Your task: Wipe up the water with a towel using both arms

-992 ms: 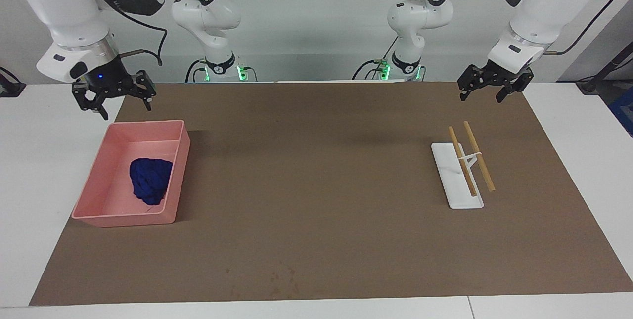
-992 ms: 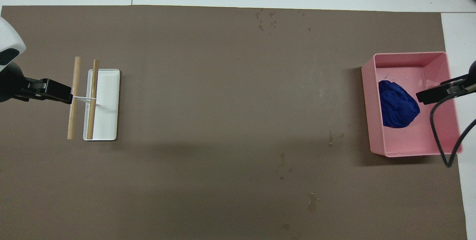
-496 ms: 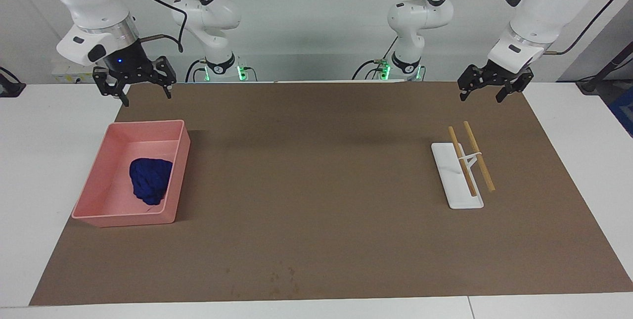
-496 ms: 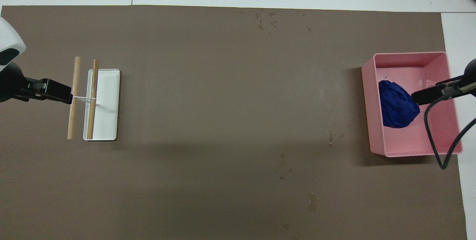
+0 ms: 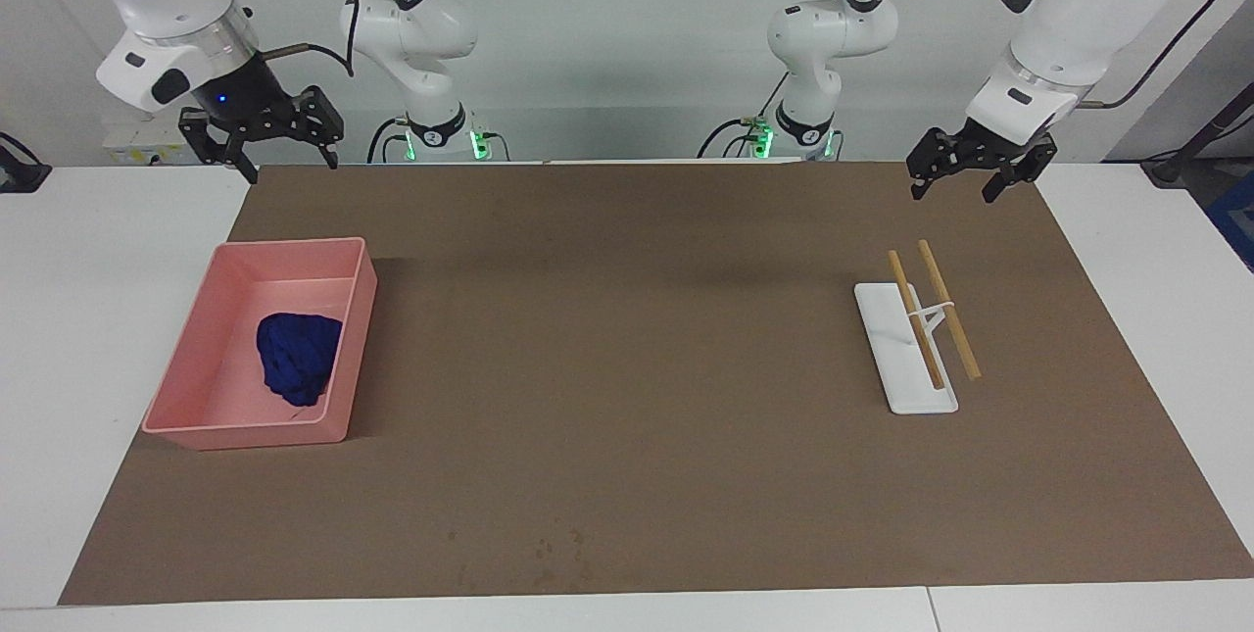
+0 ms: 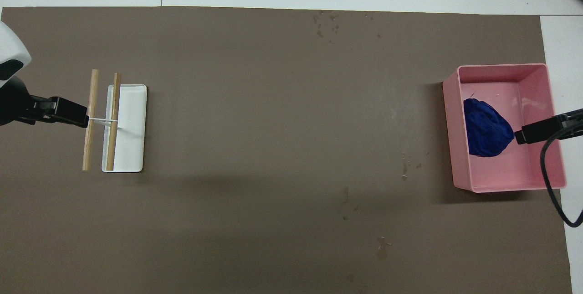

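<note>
The royal-blue towel (image 5: 296,358) (image 6: 485,134) lies bunched in a pink tray (image 5: 284,246) (image 6: 501,66) at the right arm's end of the brown mat. Faint darker water specks (image 5: 551,554) (image 6: 326,25) dot the mat near its edge farthest from the robots. More water blotches (image 6: 381,248) lie closer in. My right gripper (image 5: 284,165) (image 6: 522,137) hangs open, high above the tray's end of the table, touching nothing. Open and empty, my left gripper (image 5: 953,191) (image 6: 84,119) waits in the air at the other end.
A white base with two wooden rods (image 5: 919,348) (image 6: 119,125) stands on the mat under and just past the left gripper. The right arm's black cable (image 6: 553,184) dangles over the pink tray's outer edge.
The right gripper has shifted a little, staying high up at the tray's end of the table. The left arm, the towel and the tray have not moved.
</note>
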`<action>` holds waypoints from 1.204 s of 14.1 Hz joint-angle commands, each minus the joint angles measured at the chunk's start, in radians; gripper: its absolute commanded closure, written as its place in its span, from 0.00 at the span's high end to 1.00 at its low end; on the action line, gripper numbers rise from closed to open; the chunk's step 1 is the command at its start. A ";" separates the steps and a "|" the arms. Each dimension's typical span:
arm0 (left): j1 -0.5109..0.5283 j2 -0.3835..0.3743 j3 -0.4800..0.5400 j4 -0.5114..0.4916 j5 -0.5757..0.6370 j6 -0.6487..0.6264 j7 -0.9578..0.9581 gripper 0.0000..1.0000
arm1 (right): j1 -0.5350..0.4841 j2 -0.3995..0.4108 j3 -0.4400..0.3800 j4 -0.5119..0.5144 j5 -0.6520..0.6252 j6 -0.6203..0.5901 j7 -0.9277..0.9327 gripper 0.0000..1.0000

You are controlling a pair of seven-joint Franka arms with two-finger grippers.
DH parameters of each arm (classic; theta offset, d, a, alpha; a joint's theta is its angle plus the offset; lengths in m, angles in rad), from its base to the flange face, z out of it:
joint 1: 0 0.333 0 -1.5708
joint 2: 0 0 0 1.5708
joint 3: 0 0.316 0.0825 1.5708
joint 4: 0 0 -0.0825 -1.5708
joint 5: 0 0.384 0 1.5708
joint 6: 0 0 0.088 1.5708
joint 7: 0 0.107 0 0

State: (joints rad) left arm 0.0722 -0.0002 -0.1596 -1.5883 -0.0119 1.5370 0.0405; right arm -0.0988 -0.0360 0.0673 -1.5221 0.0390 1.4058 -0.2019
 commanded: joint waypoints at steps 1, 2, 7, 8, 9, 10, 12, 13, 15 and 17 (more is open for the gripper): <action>0.005 -0.029 0.000 -0.030 0.017 0.002 0.004 1.00 | -0.002 -0.047 0.011 -0.004 0.022 -0.062 0.032 1.00; 0.003 -0.029 0.000 -0.030 0.017 0.002 0.004 1.00 | -0.002 -0.048 0.011 -0.004 0.022 -0.065 0.030 1.00; 0.003 -0.027 0.000 -0.030 0.017 0.002 0.004 1.00 | 0.005 -0.047 0.011 -0.006 0.024 -0.050 0.035 1.00; 0.005 -0.029 0.000 -0.030 0.017 0.002 0.004 1.00 | 0.005 -0.047 0.011 -0.007 0.024 -0.048 0.036 1.00; 0.005 -0.029 0.000 -0.030 0.017 0.002 0.004 1.00 | 0.005 -0.047 0.011 -0.007 0.024 -0.047 0.036 1.00; 0.005 -0.029 0.000 -0.030 0.017 0.002 0.004 1.00 | 0.005 -0.047 0.011 -0.007 0.022 -0.035 0.036 1.00; 0.003 -0.029 0.000 -0.030 0.017 0.002 0.004 1.00 | 0.004 -0.047 0.011 -0.007 0.022 -0.010 0.036 1.00; 0.005 -0.029 0.000 -0.030 0.017 0.002 0.004 1.00 | 0.004 -0.045 0.011 -0.007 0.022 -0.001 0.036 1.00; 0.005 -0.029 0.000 -0.030 0.017 0.002 0.004 1.00 | 0.004 -0.045 0.011 -0.010 0.022 0.016 0.038 1.00; 0.005 -0.029 0.000 -0.030 0.017 0.002 0.004 1.00 | 0.005 -0.045 0.011 -0.012 0.022 0.035 0.036 1.00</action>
State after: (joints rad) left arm 0.0722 -0.0003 -0.1594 -1.5883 -0.0119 1.5370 0.0405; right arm -0.0891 -0.0776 0.0761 -1.5217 0.0394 1.4142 -0.1857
